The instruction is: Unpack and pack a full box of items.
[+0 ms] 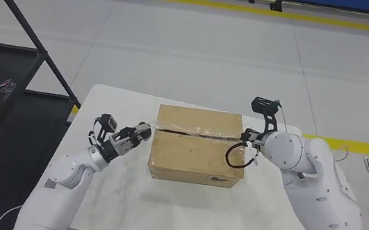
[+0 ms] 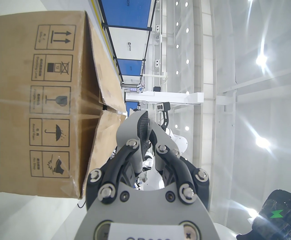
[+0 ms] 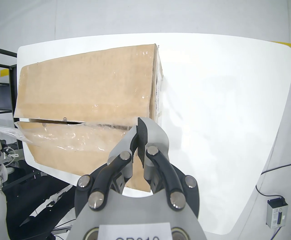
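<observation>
A brown cardboard box lies in the middle of the white table. Its top seam carries clear tape, which is lifted along most of the seam and runs off the left end of the box. My left gripper sits at that left end with its fingers shut, apparently on the tape's end. The box's end face shows printed handling symbols. My right gripper is shut at the box's right end, its tips just over the seam with nothing seen between them.
A black metal frame stands beside the table's left side. Bare table surface lies beyond the box on the right arm's side. A power socket with a cable sits on the floor there.
</observation>
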Robot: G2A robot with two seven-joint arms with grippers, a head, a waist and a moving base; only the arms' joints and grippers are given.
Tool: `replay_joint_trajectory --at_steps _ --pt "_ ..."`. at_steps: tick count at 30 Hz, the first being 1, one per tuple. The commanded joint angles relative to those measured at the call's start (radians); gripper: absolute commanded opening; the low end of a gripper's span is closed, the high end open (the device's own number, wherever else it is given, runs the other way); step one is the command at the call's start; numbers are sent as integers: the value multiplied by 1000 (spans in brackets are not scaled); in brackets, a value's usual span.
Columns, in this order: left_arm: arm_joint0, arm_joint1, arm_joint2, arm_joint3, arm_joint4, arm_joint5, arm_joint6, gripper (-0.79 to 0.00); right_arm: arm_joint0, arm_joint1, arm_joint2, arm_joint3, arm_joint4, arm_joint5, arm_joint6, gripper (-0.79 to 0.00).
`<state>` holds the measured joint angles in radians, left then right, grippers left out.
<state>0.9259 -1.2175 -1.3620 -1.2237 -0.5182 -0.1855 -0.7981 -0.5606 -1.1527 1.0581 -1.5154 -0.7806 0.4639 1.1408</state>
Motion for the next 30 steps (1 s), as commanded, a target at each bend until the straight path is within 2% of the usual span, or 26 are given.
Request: replay_joint_trajectory --at_steps 1,18,19,22,26,30 --pt "-2 0 3 2 1 -1 -1 -785 -2 -1 -3 4 -8 -1 -12 -785" --pt "-9 0 18 6 12 3 12 -779 47 -29 -80 82 -94 32 -3 -785" --pt "-8 0 18 6 12 3 11 -686 49 -30 -82 87 -93 32 -3 -785" --pt "-5 1 17 3 11 4 8 -489 57 -35 -87 103 -95 31 -4 -785" --pt "0 3 12 -2 11 3 8 -440 65 -41 -93 118 -98 32 -4 -785" --pt "7 6 3 -5 10 3 9 -434 69 -46 -94 127 -99 31 -3 -785"
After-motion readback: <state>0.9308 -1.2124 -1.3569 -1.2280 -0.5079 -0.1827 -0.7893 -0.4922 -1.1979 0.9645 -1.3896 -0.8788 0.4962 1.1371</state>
